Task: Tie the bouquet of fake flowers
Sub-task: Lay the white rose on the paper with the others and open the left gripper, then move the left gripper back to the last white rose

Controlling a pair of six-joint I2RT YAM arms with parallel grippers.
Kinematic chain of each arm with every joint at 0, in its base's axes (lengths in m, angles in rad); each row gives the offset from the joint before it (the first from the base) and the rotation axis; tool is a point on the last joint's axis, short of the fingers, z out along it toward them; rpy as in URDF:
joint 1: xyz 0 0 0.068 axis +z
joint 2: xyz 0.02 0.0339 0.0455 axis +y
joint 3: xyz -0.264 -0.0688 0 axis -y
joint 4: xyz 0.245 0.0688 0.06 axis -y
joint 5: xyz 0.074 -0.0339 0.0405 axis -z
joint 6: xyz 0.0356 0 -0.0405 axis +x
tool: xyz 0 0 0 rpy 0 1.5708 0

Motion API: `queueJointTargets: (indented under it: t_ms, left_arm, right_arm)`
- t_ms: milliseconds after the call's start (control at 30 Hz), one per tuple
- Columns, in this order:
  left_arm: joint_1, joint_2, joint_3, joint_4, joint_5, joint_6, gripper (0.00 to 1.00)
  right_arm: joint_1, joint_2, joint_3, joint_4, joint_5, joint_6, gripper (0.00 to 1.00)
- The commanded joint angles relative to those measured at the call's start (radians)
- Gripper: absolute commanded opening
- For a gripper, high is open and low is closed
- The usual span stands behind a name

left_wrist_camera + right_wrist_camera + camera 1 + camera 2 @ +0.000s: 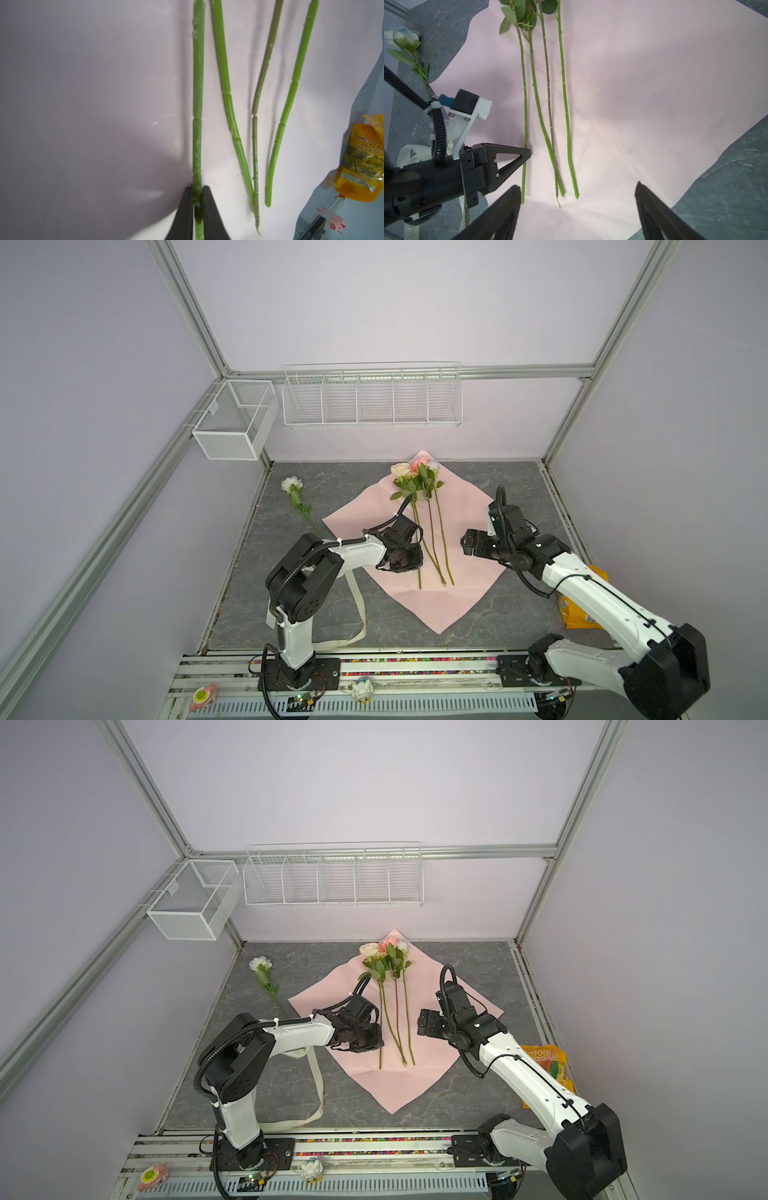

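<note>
The bouquet of fake flowers is loose: several long green-stemmed roses (pixel 417 472) (pixel 388 952) lie side by side on a flat pink paper sheet (pixel 469 593) (pixel 436 1077) (pixel 654 83). My left gripper (pixel 417 560) (pixel 380 1042) (pixel 197 188) (pixel 527 153) is shut on the leftmost stem (pixel 198 83) (pixel 525 104) near its lower end, low over the paper. My right gripper (pixel 465 545) (pixel 422 1022) (pixel 577 186) hovers open and empty just right of the stems. A pale blue-white rose (pixel 291 485) (pixel 259 964) (pixel 402 37) lies apart on the table's far left.
A long cream ribbon (pixel 359 605) (pixel 320 1085) (pixel 411 153) loops on the grey table under my left arm. An orange snack packet (pixel 582 614) (pixel 544 1056) (pixel 361 162) lies at the right edge. Two white wire baskets (pixel 235 418) (pixel 372 396) hang on the back walls.
</note>
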Motion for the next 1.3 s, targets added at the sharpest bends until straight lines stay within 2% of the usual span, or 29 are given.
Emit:
queueJointTargets:
  t_ms: [0, 100, 267, 400, 467, 533, 633, 733, 967, 1100, 1200, 1267]
  left_arm:
    - [-0.007, -0.016, 0.014, -0.071, -0.029, 0.037, 0.13]
    - [-0.022, -0.041, 0.06, -0.145, -0.069, 0.063, 0.18]
    - [-0.034, -0.132, 0.113, -0.266, -0.198, 0.116, 0.45]
    - [-0.03, -0.204, 0.146, -0.373, -0.327, 0.145, 0.51]
    - [-0.015, -0.244, 0.152, -0.426, -0.42, 0.144, 0.52]
    - [0.025, -0.279, 0.142, -0.453, -0.477, 0.161, 0.47]
    - [0.131, -0.302, 0.125, -0.483, -0.461, 0.158, 0.39]
    - [0.239, -0.336, 0.081, -0.486, -0.491, 0.15, 0.34]
    - [0.502, -0.359, 0.002, -0.428, -0.4, 0.173, 0.35]
    - [0.621, -0.308, 0.013, -0.421, -0.347, 0.199, 0.39]
    - [0.674, -0.253, 0.057, -0.442, -0.332, 0.211, 0.39]
    - [0.681, -0.223, 0.088, -0.457, -0.361, 0.222, 0.4]
  right_arm:
    - [-0.004, 0.004, -0.012, 0.005, -0.01, 0.006, 0.89]
    - [-0.005, 0.006, -0.004, -0.006, -0.006, 0.004, 0.89]
    - [-0.004, 0.013, -0.003, 0.021, -0.018, -0.005, 0.89]
    - [-0.004, 0.034, 0.016, 0.059, -0.058, -0.018, 0.89]
    - [-0.005, 0.046, 0.019, 0.096, -0.098, -0.024, 0.89]
    - [-0.001, 0.062, 0.022, 0.15, -0.157, -0.024, 0.89]
    - [0.024, 0.101, 0.044, 0.205, -0.223, -0.033, 0.89]
    - [0.071, 0.156, 0.096, 0.202, -0.225, -0.053, 0.89]
    - [0.151, 0.275, 0.206, 0.192, -0.203, -0.065, 0.89]
    - [0.177, 0.306, 0.245, 0.177, -0.195, -0.067, 0.89]
    - [0.183, 0.319, 0.258, 0.163, -0.182, -0.064, 0.89]
    - [0.187, 0.324, 0.26, 0.161, -0.179, -0.064, 0.89]
